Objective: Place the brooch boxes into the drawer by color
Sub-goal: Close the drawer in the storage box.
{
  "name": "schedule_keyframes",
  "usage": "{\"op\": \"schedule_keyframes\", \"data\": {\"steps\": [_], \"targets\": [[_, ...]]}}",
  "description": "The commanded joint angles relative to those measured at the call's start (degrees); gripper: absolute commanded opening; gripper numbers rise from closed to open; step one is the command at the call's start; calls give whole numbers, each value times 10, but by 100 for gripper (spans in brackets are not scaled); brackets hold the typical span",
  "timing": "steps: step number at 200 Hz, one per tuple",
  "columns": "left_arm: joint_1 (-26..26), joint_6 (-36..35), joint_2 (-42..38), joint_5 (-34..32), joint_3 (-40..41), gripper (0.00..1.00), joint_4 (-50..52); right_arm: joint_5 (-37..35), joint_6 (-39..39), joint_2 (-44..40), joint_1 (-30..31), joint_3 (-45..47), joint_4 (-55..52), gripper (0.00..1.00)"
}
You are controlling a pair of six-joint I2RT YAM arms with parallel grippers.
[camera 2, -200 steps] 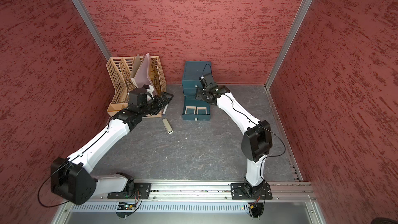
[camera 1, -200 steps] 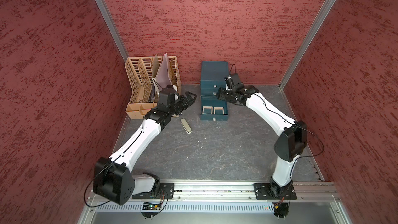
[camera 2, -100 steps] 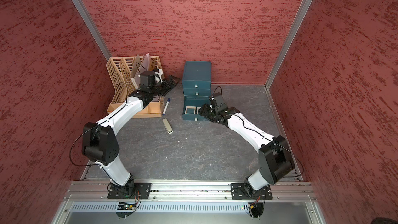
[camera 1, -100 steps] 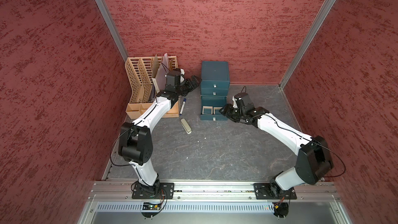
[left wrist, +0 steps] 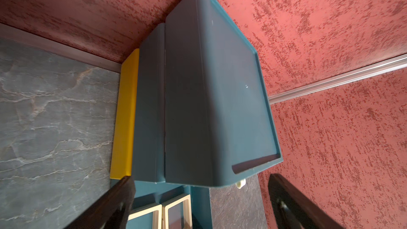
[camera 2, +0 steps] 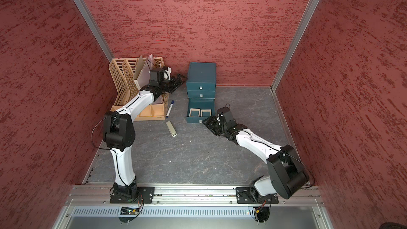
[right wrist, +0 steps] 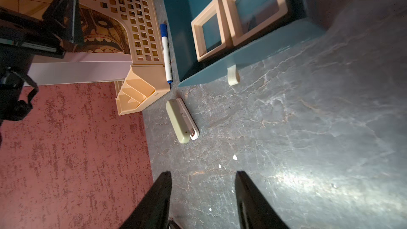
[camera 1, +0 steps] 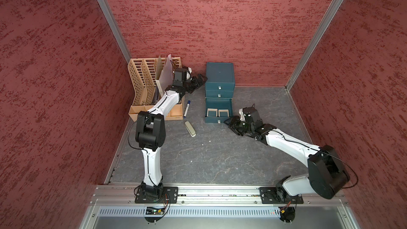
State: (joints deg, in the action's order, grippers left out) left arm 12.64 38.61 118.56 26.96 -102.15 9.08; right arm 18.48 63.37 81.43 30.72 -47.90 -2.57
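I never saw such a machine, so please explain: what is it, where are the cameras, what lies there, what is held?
These are two robot arms: left arm, right arm. Two pictures look down from overhead; two come from wrist cameras. On the table stand a teal drawer cabinet and a beige file rack, with a blue marker and a beige-grey oblong block nearby. The cabinet's open bottom drawer holds two tan brooch boxes. The left end effector and right end effector are open and empty.

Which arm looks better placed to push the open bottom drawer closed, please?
Right, probably: the right gripper hangs empty by the front of the open bottom drawer, while the left gripper is up beside the top of the drawer cabinet, farther away.
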Motion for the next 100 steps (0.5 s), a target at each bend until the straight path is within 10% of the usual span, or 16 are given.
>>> {"op": "schedule_keyframes", "data": {"steps": [1,100], "targets": [[4,-12,18,10,-27,99,4,10,31,-13,8,26,58,49],[10,-33,71,-12,-87,98,77,4,139,38,22,113,260,48]]}}
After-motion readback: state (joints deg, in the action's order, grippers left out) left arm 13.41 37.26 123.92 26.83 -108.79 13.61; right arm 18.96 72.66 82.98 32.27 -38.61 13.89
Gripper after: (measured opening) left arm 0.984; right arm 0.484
